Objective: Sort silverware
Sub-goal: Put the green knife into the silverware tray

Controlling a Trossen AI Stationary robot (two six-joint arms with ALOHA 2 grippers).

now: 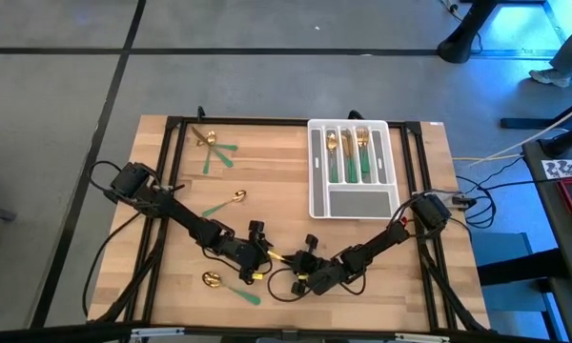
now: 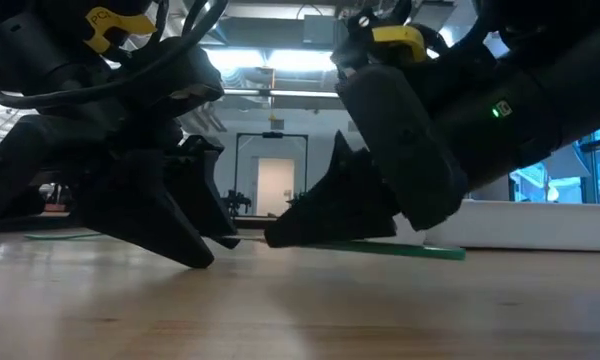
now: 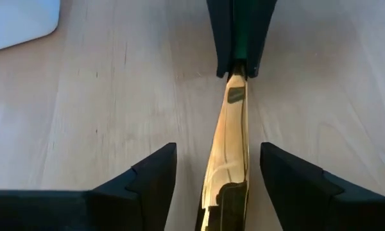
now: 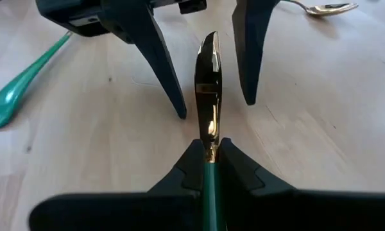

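Lying near the front edge of the pale wooden table [image 1: 286, 171], well apart from the grey-white slotted tray [image 1: 354, 202] with its sorted pieces. Pinching shut on the slim green handle of the gold-bladed knife [image 4: 208, 102] with the right gripper [image 4: 207, 168]. Standing open with the left gripper [image 3: 218, 173], fingers [image 3: 147, 176] flanking the blade without touching.

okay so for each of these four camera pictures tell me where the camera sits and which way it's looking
High view: overhead, slanting down; both arms, tray.
Low view: table height, level into the room; both end effectors close.
Left wrist view: looks past the open left end effector at the knife.
Right wrist view: looks past the right end effector, shut on the knife's handle, toward the left one.
Shared: both wrist views show the knife.
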